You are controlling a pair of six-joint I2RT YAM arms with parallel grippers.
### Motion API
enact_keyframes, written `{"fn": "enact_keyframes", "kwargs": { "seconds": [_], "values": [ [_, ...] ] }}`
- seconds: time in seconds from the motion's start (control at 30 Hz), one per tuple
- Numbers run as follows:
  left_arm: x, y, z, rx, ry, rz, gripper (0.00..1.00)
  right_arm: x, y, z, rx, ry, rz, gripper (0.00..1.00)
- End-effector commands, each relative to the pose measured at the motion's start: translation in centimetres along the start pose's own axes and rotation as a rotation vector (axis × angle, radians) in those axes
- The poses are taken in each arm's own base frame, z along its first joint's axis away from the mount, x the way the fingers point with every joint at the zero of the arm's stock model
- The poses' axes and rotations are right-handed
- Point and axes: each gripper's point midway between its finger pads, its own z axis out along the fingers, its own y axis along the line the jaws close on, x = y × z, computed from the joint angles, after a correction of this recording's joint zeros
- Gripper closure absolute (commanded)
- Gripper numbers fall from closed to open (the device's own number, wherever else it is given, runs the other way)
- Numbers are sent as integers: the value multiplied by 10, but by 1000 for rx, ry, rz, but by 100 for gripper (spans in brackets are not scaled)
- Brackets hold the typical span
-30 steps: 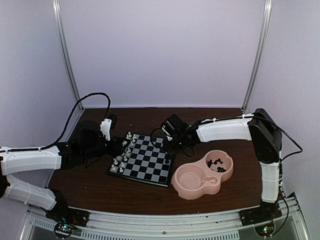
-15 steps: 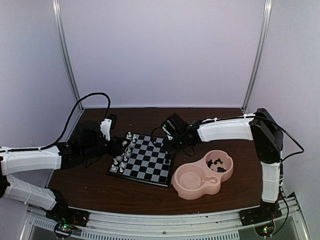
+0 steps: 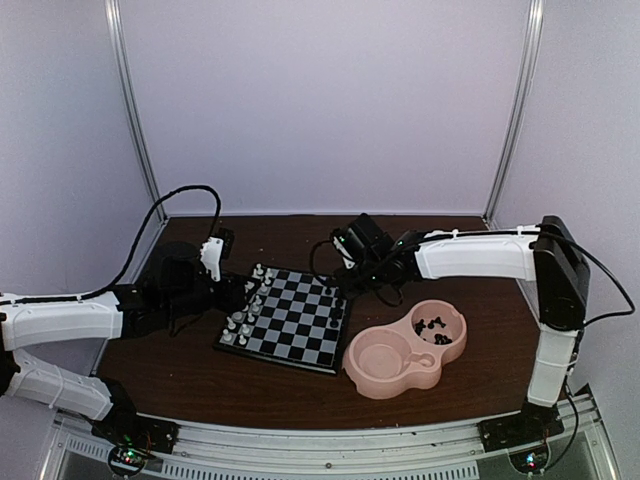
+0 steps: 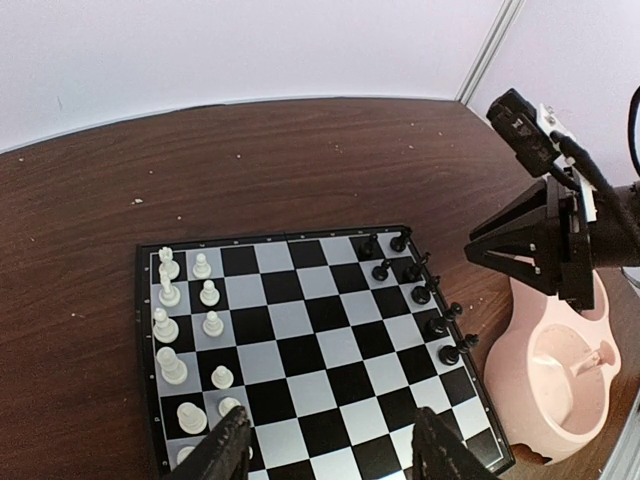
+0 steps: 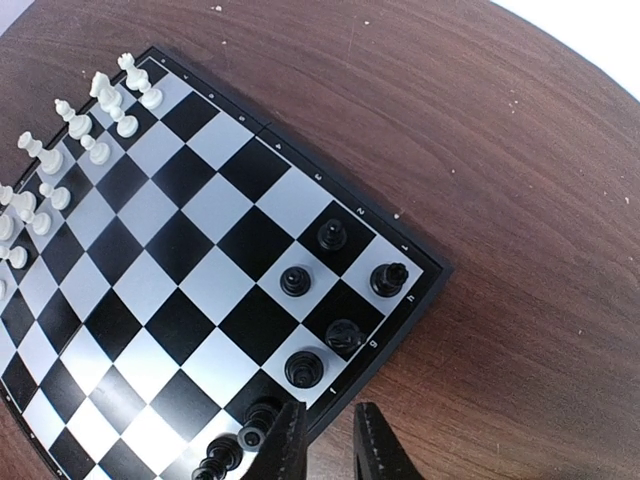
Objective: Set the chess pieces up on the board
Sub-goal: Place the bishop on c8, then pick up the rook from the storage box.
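— Several loose black plastic chessmen (image 3: 432, 327) lie in one bowl of the pink double-bowl plastic dish (image 3: 352, 365). Which step is this?

— Filling the black side, I judge. The small chessboard with black and pale checks (image 5: 200, 250) lies mid-table. Tiny white plastic chessmen (image 5: 100, 90) line the edge on the left arm's side. The placed black chessmen (image 5: 332, 235) stand along the opposite edge, with gaps.

— And the grippers?

— The right gripper (image 5: 328, 412) hovers just off the board's black-side edge. Its fingers are nearly together, with a thin gap and nothing visible in it. The left gripper (image 4: 330, 430) hangs over the white side, fingers well apart, holding nothing.

— Next move?

— Probably the right arm reaches into the dish just beside the board. It must pinch one tiny piece cleanly and lower it onto a bare square without toppling its neighbours.

— Surroundings?

— A dark brown wood-grain tabletop (image 3: 280, 235) flecked with pale specks. Around it are pale lilac walls, metal uprights (image 3: 130, 110) and a black cable (image 3: 185, 192) looping behind the left arm.
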Motion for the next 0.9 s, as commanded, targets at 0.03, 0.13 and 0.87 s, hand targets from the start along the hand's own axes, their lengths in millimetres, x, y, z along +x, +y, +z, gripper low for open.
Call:
{"fn": "enact_keyframes", "kwargs": {
  "seconds": [0.03,0.13,0.87],
  "values": [
    [-12,-5,-1,18,-43,5,45,-15,-15,-23,38,-87,21,80],
    [-13,-5,-1,21,-45,4,45,-19,-25,-34,71,-132,41,80],
    [-5,-11,3,49,-33,-1,45,50,-121,-142,313,-316,121,71]
  ]
}}
